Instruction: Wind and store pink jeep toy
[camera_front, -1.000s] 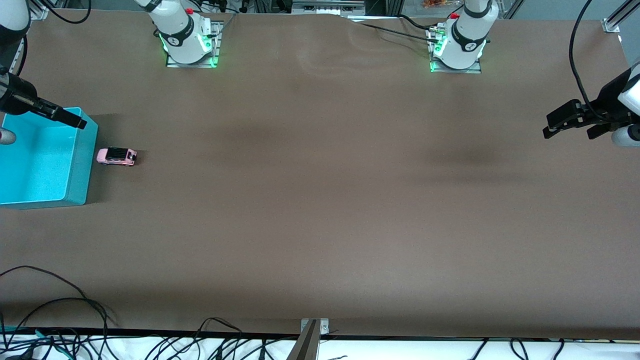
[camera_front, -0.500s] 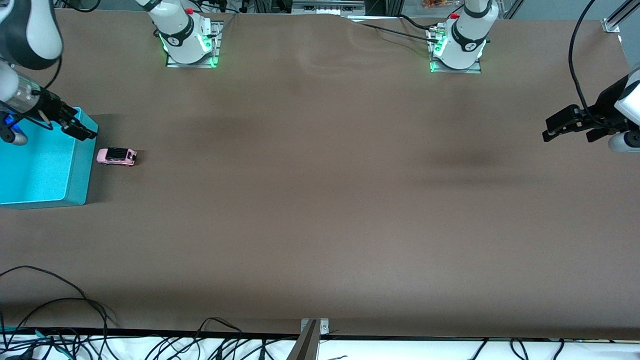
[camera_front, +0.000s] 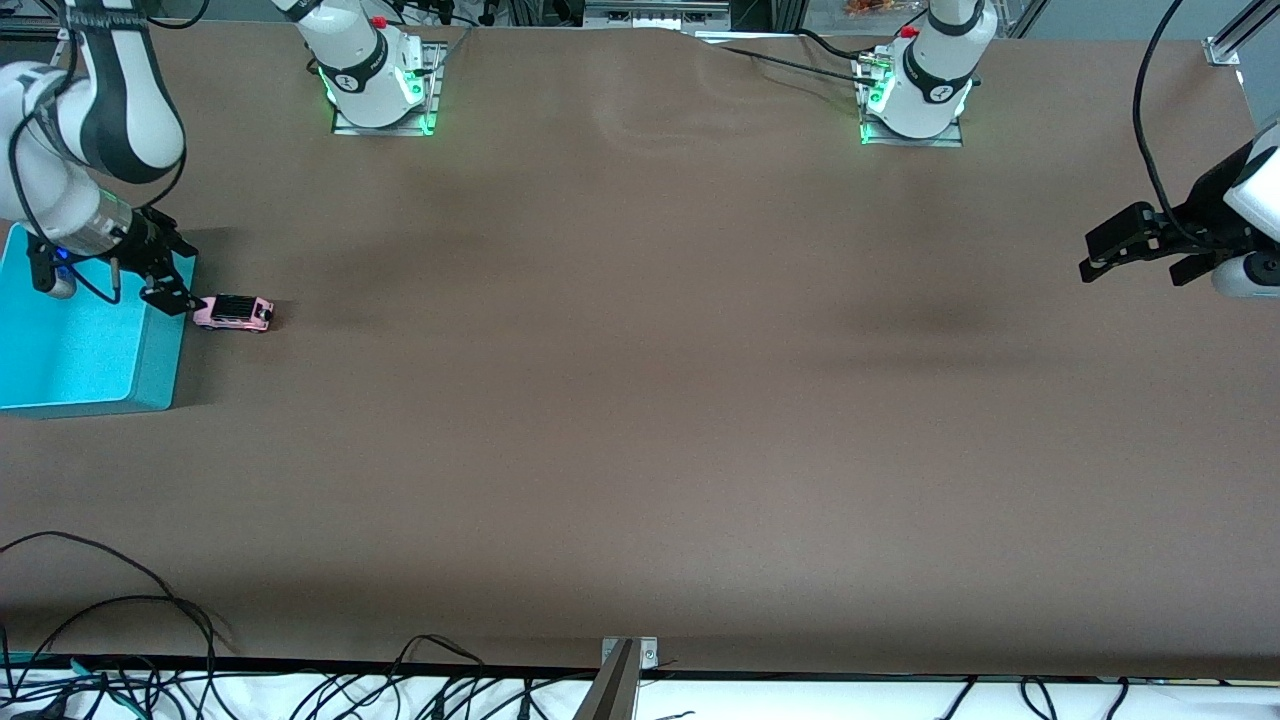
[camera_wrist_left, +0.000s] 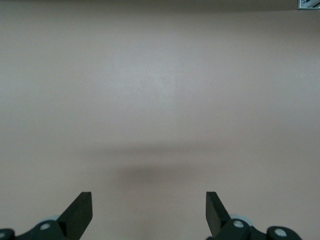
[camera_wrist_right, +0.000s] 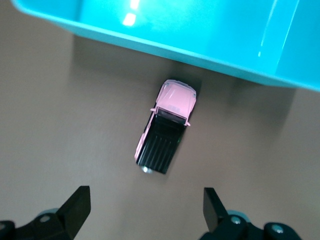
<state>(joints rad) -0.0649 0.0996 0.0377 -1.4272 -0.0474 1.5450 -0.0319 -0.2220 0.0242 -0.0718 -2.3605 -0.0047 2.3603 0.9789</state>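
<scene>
Beside the turquoise bin (camera_front: 160, 375), on the bench (camera_front: 640, 400), the pink jeep toy (camera_front: 234, 313) lies with its long axis pointing away from the wall. My right gripper (camera_front: 172, 290), jaws spread and empty, hovers seemingly over its pink nose. My left gripper (camera_front: 1135, 245) waits open, well apart.

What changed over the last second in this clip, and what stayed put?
The right gripper swung from over the turquoise bin out past its wall toward the pink jeep toy, and now hangs open well above the jeep without holding it. The left gripper waits open over the left arm's end of the table, barely shifted. Jeep and bin have not moved.
</scene>
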